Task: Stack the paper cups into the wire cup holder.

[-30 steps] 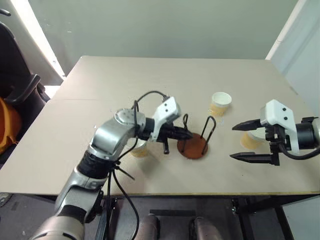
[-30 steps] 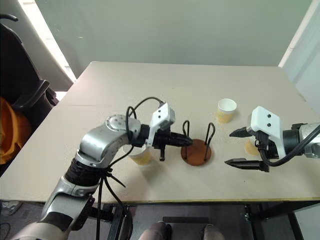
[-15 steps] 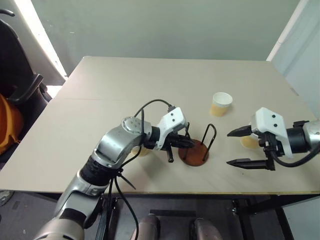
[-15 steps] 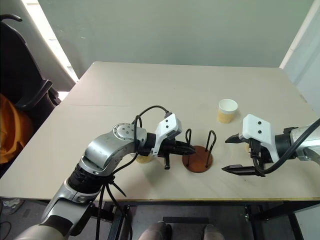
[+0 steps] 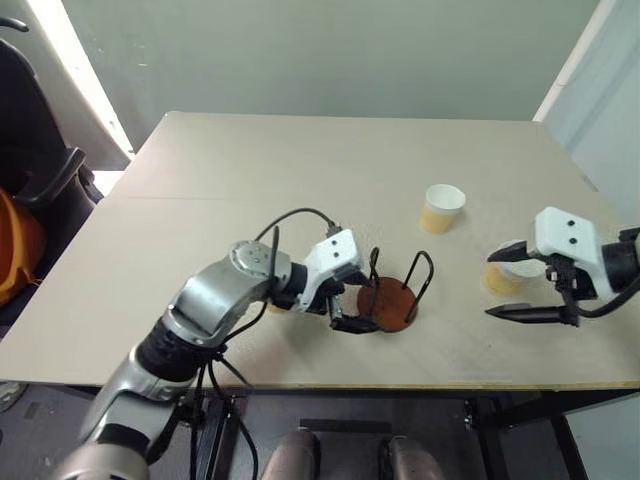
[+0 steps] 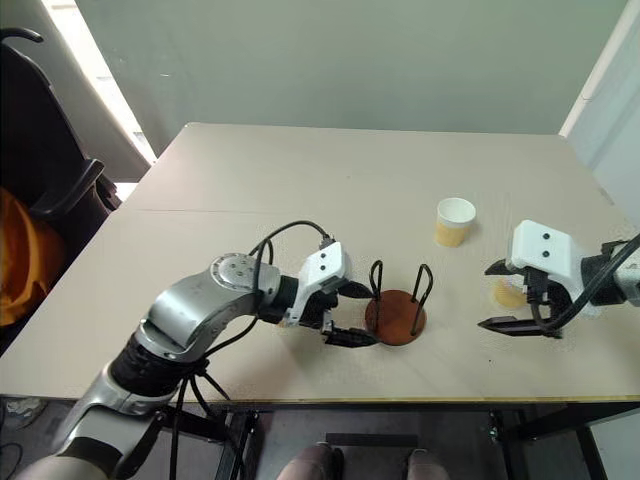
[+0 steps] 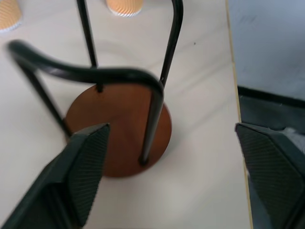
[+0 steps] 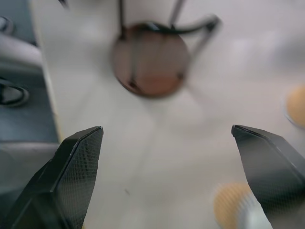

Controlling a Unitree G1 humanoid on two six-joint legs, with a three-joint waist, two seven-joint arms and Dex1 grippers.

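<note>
In the head views, the left gripper [image 5: 352, 303] was closed before and now stands wide open, empty, just beside the wire cup holder [image 5: 386, 302]. The right gripper [image 5: 520, 285] has moved right, open, above and beside one paper cup [image 5: 503, 277]. Another cup [image 5: 440, 208] stands further back.

In the left wrist view, the holder's loops stand between open fingers [image 7: 81, 164].

In the right wrist view, the fingers [image 8: 71, 164] are spread apart.

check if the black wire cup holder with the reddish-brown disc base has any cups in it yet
Empty. The wire cup holder's bare disc shows between its upright loops.
</note>
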